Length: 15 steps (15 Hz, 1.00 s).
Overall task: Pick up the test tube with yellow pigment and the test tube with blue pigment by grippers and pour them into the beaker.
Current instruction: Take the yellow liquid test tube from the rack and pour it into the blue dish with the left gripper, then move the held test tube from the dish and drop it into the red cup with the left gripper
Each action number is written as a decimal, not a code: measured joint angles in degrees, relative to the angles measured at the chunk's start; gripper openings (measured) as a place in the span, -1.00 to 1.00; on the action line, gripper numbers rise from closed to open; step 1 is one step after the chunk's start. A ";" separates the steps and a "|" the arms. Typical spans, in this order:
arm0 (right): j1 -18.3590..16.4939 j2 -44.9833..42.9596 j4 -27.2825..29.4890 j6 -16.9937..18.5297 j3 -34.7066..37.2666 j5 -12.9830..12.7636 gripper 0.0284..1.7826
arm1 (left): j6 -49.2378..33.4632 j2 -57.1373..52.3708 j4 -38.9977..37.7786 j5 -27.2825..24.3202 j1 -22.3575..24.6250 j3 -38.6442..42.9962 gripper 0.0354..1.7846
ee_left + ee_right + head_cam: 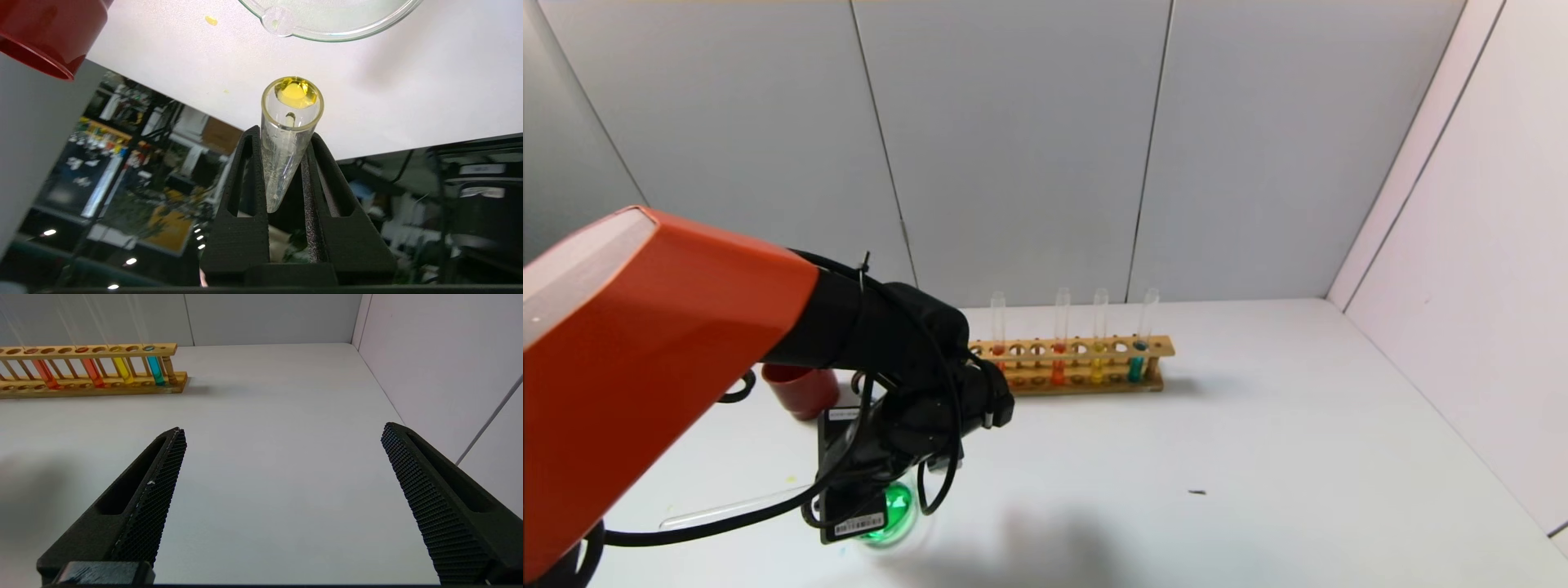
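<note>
My left gripper (849,498) is shut on a clear test tube (286,139), gripped near its mouth. The tube is nearly empty, with a yellow drop at the mouth. In the head view it sticks out to the left (727,506), about level. The beaker (903,523) sits just right of the gripper and holds green liquid; its lip (282,24) lies close to the tube's mouth. Another test tube with yellow pigment (1098,363) and a test tube with blue pigment (1137,363) stand in the rack. My right gripper (282,428) is open and empty above bare table.
The wooden rack (1160,347) stands at the back with two orange-red tubes (1058,367) as well. A dark red cup (800,390) stands behind the left gripper. Yellow drops (210,19) lie on the table. White walls close the back and right.
</note>
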 joint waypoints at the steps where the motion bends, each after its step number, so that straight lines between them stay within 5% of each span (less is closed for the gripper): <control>1: 0.00 0.00 -0.02 0.00 0.00 0.00 0.96 | -2.07 -1.41 -0.28 -1.99 0.28 -0.66 -0.70; 8: -0.02 0.00 -0.02 0.00 0.00 0.00 0.96 | -24.08 -13.42 -3.49 -4.11 2.51 -1.57 -0.70; 15: 0.00 0.00 -0.02 0.00 0.00 0.00 0.96 | -26.01 -22.74 -11.93 -4.61 12.65 -5.02 -0.70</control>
